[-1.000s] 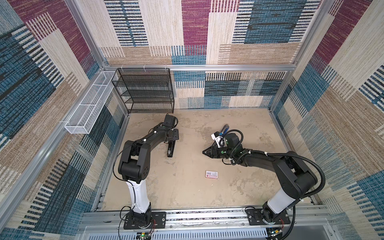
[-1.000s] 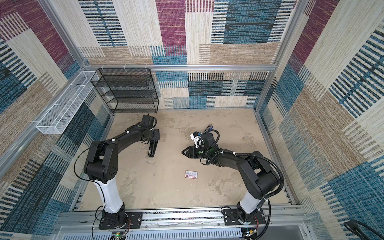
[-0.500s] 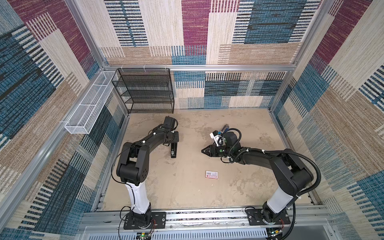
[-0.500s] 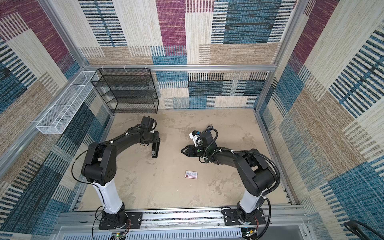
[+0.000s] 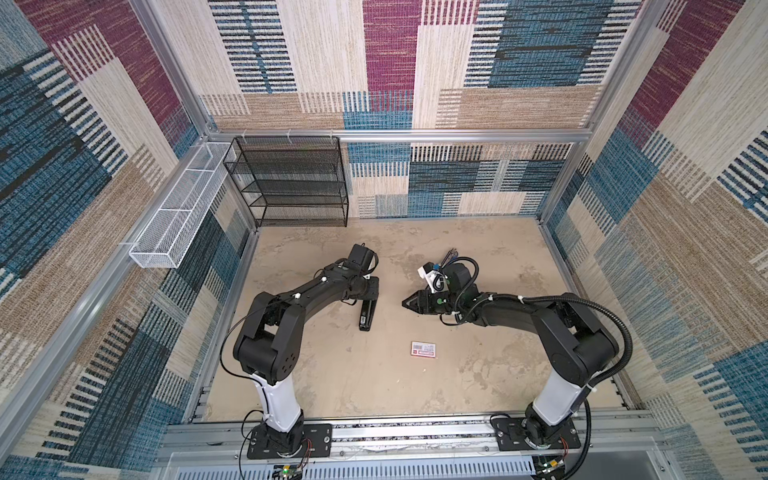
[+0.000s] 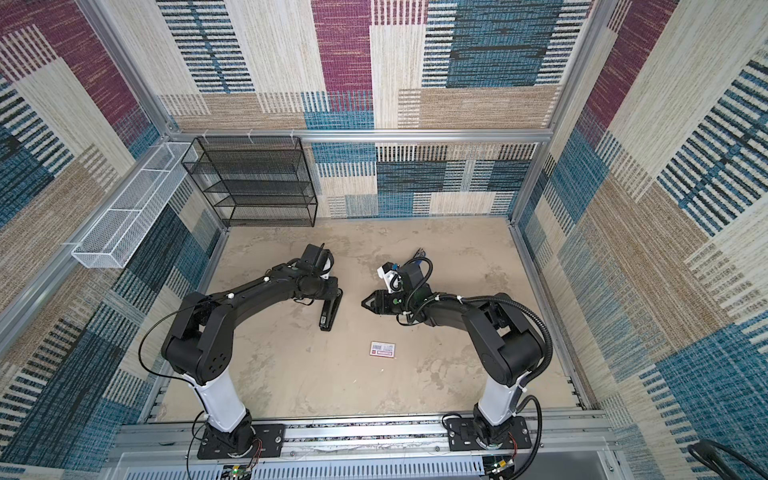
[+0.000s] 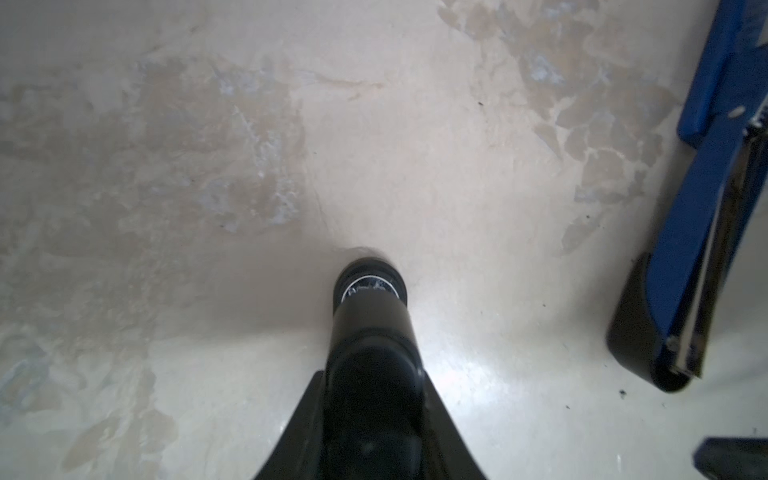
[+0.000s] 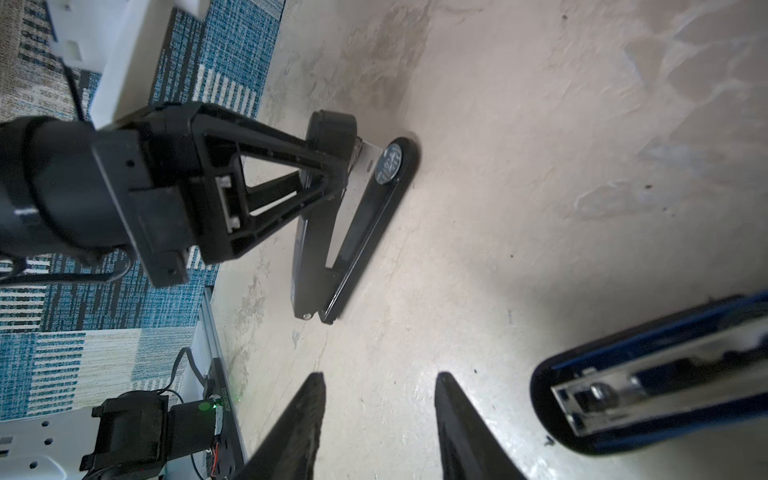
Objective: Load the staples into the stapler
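On beige tabletop (image 5: 374, 395), holds black stapler (image 5: 365, 318) open with left gripper (image 5: 369, 296) clamped on its raised half, right gripper (image 8: 380, 382) parted and empty; yet to fetch staples (image 5: 423, 349) lying nearer.

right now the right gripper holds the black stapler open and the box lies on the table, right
No, the left gripper holds the black stapler open; the right wrist view shows it, with the right gripper empty. The box does lie on the table.
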